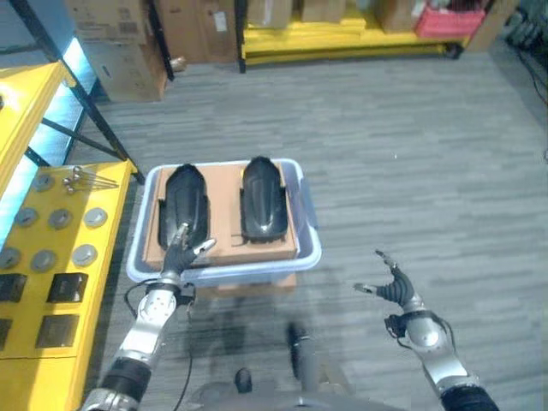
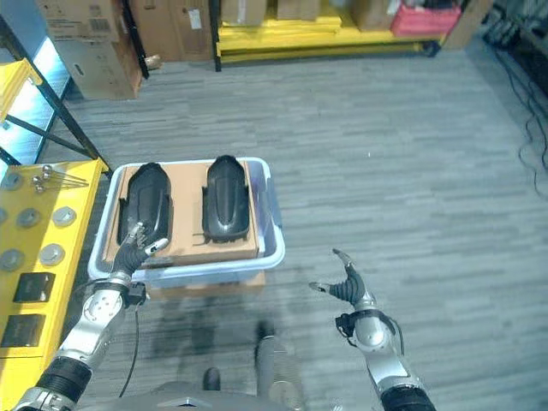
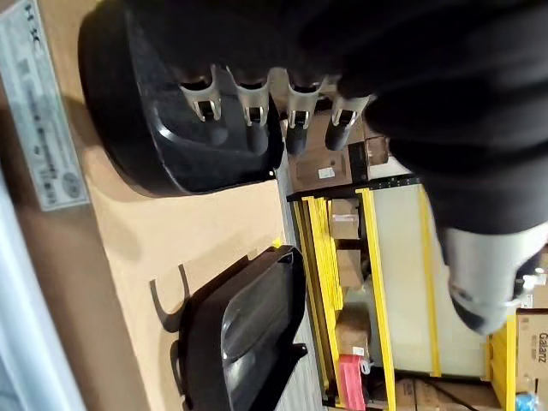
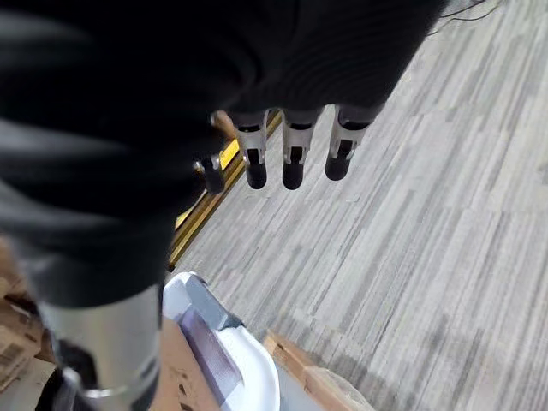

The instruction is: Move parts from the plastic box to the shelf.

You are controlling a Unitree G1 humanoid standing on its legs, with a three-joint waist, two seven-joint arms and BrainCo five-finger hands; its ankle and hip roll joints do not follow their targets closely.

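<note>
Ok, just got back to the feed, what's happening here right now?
The robot is at the plastic box, where two black parts lie side by side on a cardboard sheet. Its left hand reaches over the near rim with fingers straight above the near end of the left part, not gripping it. The right part lies untouched. The right hand hovers open over the floor beside the box. The yellow shelf holds discs and dark blocks.
</note>
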